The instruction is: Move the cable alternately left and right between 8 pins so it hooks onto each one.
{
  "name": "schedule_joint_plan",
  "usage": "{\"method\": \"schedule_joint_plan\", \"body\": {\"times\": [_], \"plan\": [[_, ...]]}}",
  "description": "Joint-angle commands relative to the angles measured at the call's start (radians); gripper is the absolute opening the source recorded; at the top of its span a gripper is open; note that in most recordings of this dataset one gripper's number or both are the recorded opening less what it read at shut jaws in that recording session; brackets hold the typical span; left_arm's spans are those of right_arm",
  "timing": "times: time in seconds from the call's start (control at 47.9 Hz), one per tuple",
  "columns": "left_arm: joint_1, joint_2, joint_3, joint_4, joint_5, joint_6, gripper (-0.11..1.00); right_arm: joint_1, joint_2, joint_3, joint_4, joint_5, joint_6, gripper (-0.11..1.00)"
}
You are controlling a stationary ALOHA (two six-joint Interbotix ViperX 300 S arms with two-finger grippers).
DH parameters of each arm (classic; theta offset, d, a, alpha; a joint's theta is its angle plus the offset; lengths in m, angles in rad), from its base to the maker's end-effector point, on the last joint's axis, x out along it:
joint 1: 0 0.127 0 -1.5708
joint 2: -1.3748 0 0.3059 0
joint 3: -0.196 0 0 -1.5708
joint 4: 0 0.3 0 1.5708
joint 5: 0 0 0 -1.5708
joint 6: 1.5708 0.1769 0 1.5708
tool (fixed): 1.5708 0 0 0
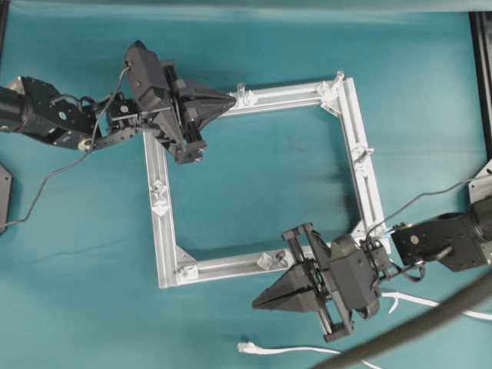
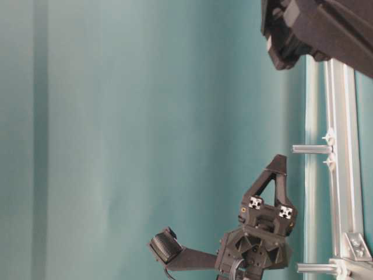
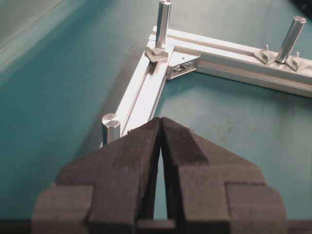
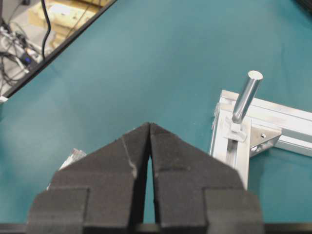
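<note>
The square aluminium frame [image 1: 361,181] lies tilted on the teal cloth, with short upright pins [image 1: 241,91] along its bars. My left gripper [image 1: 233,100] hovers at the top bar beside one pin [image 3: 110,127]; it is shut and empty, and two more pins [image 3: 163,19] stand ahead of it. My right gripper [image 1: 255,306] sits just below the frame's bottom bar, also shut and empty. The white cable [image 1: 307,350] lies loose on the cloth below that gripper. Its plug [image 1: 246,347] points left and peeks out left of the right fingers [image 4: 73,156]. No cable touches any pin.
A thick dark grey hose [image 1: 415,327] crosses the bottom right corner over the cable. A black rail [image 1: 483,77] runs down the right edge. Thin black wires [image 1: 46,184] trail from the left arm. A corner pin [image 4: 246,97] stands right of the right gripper.
</note>
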Motion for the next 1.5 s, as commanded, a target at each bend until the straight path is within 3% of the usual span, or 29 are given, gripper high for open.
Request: {"method": "schedule_joint_plan", "body": {"times": [0.0, 0.125, 0.334, 0.418, 0.564, 0.731, 0.794, 0.877, 1.107, 1.483], "plan": [[-0.006, -0.075, -0.015, 0.038, 0.018, 0.011, 0.00, 0.025, -0.017, -0.021, 0.000, 0.000, 0.015, 0.00], [-0.011, -0.152, -0.012, 0.038, 0.103, 0.018, 0.17, 0.055, -0.041, -0.077, -0.002, 0.156, 0.035, 0.00], [-0.035, -0.282, 0.006, 0.040, 0.267, 0.021, 0.17, 0.133, -0.044, -0.227, -0.017, 0.569, 0.126, 0.00], [-0.054, -0.311, 0.023, 0.040, 0.304, 0.018, 0.18, 0.153, -0.043, -0.241, -0.020, 0.640, 0.152, 0.00], [-0.100, -0.345, 0.055, 0.040, 0.334, 0.017, 0.28, 0.166, -0.037, -0.238, -0.021, 0.672, 0.219, 0.00], [-0.161, -0.382, 0.075, 0.040, 0.367, 0.021, 0.59, 0.167, -0.021, -0.252, -0.023, 0.673, 0.307, 0.00], [-0.178, -0.394, 0.074, 0.040, 0.382, 0.026, 0.66, 0.167, -0.012, -0.262, -0.023, 0.676, 0.331, 0.02], [-0.196, -0.419, 0.078, 0.040, 0.414, 0.041, 0.66, 0.167, 0.006, -0.281, -0.021, 0.681, 0.365, 0.12], [-0.204, -0.517, 0.127, 0.041, 0.551, 0.121, 0.66, 0.167, 0.080, -0.333, -0.023, 0.695, 0.419, 0.70], [-0.207, -0.664, 0.229, 0.041, 0.592, 0.138, 0.66, 0.166, 0.140, -0.353, -0.025, 0.704, 0.430, 0.69]]}}
